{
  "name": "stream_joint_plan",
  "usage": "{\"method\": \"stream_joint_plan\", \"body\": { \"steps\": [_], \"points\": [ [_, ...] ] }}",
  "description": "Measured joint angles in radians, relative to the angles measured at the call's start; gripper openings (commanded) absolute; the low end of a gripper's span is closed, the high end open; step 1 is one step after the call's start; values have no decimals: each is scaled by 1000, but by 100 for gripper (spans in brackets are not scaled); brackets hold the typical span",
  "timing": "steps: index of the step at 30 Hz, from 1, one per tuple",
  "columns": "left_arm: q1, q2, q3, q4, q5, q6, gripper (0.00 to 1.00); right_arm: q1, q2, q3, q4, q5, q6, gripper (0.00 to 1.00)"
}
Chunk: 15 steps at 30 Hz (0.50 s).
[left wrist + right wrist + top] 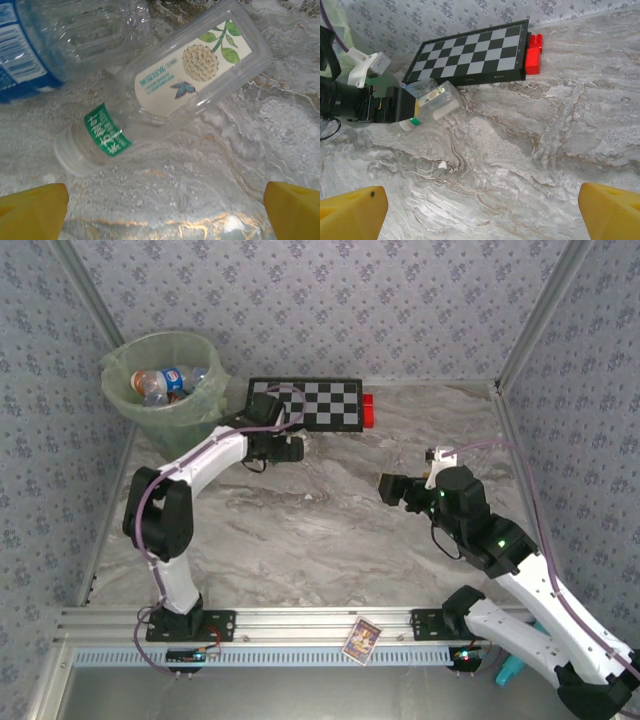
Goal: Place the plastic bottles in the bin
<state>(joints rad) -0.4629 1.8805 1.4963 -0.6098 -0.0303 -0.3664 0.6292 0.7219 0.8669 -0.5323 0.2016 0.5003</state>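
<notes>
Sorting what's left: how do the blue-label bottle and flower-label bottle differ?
The blue-label bottle is ribbed, the flower-label bottle smooth. The blue-label bottle wears a blue wrap, the flower-label bottle a white panel and green band. Both are clear, lying on the table.

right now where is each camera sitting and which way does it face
top external: above and behind the arm bases, looking down on the table; both arms, left tool, right tool and bin show
left wrist: on the left arm, looking down close at a green-banded bottle; left tool's yellow fingertips at the bottom corners
right wrist: on the right arm, looking across the table toward the checkerboard and left tool; right tool's yellow fingertips at the corners
shared: both wrist views catch the green-banded bottle
</notes>
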Motion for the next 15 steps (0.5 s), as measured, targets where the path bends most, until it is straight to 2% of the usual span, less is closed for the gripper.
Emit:
{"method": "stream_joint_plan", "body": {
  "steps": [7, 15],
  "points": [
    [55, 78, 37, 7, 3, 50, 100, -13, 1, 0, -17, -6, -2, 100],
    [61, 154, 68, 10, 10, 105, 100, -29, 2, 0, -27, -24, -8, 100]
  ]
}}
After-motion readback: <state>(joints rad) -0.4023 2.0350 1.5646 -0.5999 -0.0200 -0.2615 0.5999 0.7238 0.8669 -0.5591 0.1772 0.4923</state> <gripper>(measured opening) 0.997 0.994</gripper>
